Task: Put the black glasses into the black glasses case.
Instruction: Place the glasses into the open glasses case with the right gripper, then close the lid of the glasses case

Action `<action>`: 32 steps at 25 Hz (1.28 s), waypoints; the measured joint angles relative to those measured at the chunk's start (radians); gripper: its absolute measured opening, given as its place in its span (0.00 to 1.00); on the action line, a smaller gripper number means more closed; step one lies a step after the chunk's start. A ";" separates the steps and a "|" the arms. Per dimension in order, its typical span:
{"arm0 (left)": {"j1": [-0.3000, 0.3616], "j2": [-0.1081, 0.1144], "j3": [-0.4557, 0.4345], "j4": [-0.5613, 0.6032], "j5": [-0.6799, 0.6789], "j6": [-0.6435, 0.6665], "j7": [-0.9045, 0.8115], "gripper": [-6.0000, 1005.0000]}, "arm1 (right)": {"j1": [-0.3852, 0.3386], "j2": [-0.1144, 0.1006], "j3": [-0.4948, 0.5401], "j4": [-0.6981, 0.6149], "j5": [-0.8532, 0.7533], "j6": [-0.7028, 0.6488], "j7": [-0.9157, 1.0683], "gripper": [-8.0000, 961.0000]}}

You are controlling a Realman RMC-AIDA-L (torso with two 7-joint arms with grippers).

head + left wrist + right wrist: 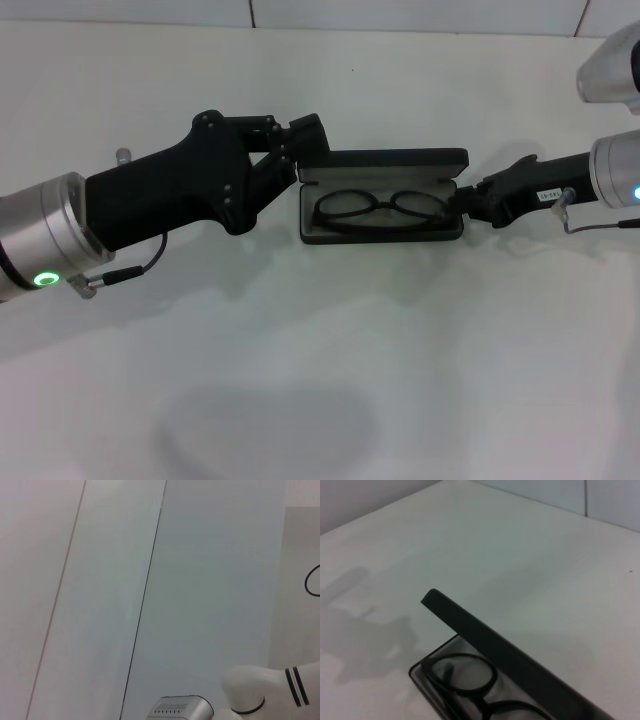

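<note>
Head view: black glasses [383,209] inside black glasses case [384,160], right pincer at right end.

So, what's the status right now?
Black glasses inside open black glasses case. Left gripper high above the table, right gripper at case's right end. Nothing in the way.

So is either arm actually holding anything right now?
It cannot be told. The right pincer sits at the case's right end, the left is high above the table; the glasses lie inside, unheld.
</note>
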 joint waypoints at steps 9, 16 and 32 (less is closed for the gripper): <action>-0.063 0.010 -0.028 0.000 0.025 -0.041 -0.009 0.09 | -0.168 0.002 0.001 -0.187 0.128 -0.154 0.005 0.13; -0.249 0.043 -0.029 0.004 0.231 -0.251 -0.160 0.09 | -0.437 -0.003 0.007 -0.470 0.290 -0.286 0.009 0.14; -0.478 -0.022 -0.016 -0.023 0.621 -0.576 -0.350 0.19 | -0.605 -0.011 0.041 -0.512 0.376 -0.300 -0.027 0.15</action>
